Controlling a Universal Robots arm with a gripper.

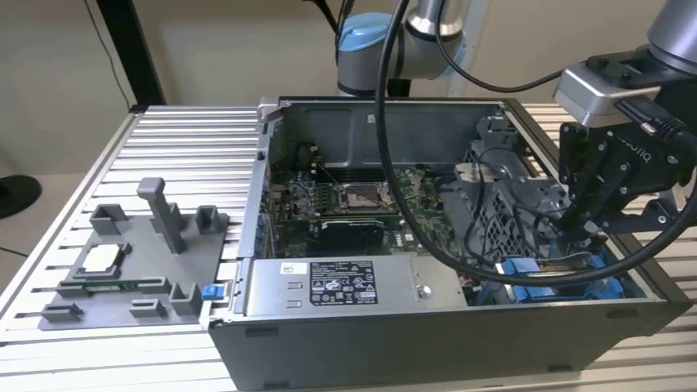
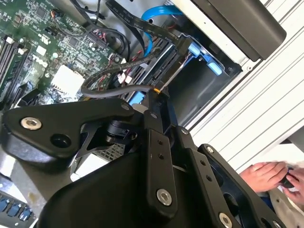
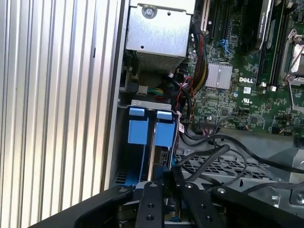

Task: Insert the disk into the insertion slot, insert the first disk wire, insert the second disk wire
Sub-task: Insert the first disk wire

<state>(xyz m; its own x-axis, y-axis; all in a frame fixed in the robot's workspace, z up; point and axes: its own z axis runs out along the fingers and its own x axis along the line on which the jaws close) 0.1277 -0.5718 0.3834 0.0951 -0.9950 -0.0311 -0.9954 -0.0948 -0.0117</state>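
Two blue tabs mark the disk (image 3: 164, 133) in the first wrist view: it stands on edge inside the insertion slot (image 3: 118, 156), with a thin silver edge showing between the tabs. The slot lies at the corner of the open computer case, against the case wall and next to the ribbed metal table (image 3: 47, 95).

The gripper (image 3: 168, 176) hangs just above the slot's open end. Its fingers are drawn tightly together, and in the second wrist view the end of a black wire (image 2: 109, 89) is pinched at their tips, with a small orange spot showing there. The wire curves away from the tips over the motherboard (image 3: 237, 95).

More black cables loop across the perforated cage (image 3: 213, 164) just beside the fingers and crowd the way to the slot. A bundle of coloured wires (image 3: 202, 61) runs down near the slot's far end.

In the exterior view, the grey power-supply box (image 1: 326, 286) lies along the case's near wall, the processor socket (image 1: 360, 196) sits mid-board, and a grey fixture tray (image 1: 120, 278) rests on the table at the exterior view's left. A person's hands show beyond the table's edge.
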